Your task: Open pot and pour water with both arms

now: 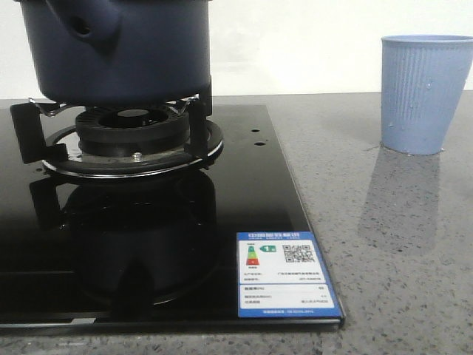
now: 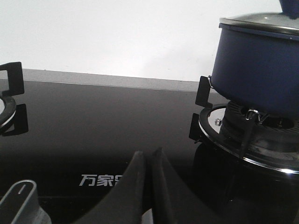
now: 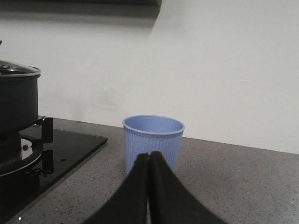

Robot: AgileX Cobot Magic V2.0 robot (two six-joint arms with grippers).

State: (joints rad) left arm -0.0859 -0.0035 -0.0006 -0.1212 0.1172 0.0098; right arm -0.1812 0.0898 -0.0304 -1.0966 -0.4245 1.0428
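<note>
- The pot (image 1: 126,52), dark navy and matte, sits up on the burner grate (image 1: 122,137) at the right of the black glass hob (image 1: 244,192), its stubby handle stub (image 1: 92,29) facing the front camera.
- Left wrist view shows the lid (image 2: 261,23) on the pot, steel rim all round.
- The light-blue ribbed cup (image 1: 425,92) stands upright on the speckled grey counter (image 1: 392,244), well to the right of the hob and clear of it.
- An energy label sticker (image 1: 284,274) lies on the hob's near right corner.
- Left gripper (image 2: 148,161): fingers pressed together, holding nothing, low over the glass, left of the pot.
- Right gripper (image 3: 149,161): fingers also closed tight with nothing between them, low over the counter with the cup just beyond.
- Plain white wall (image 3: 224,70) runs behind everything.
</note>
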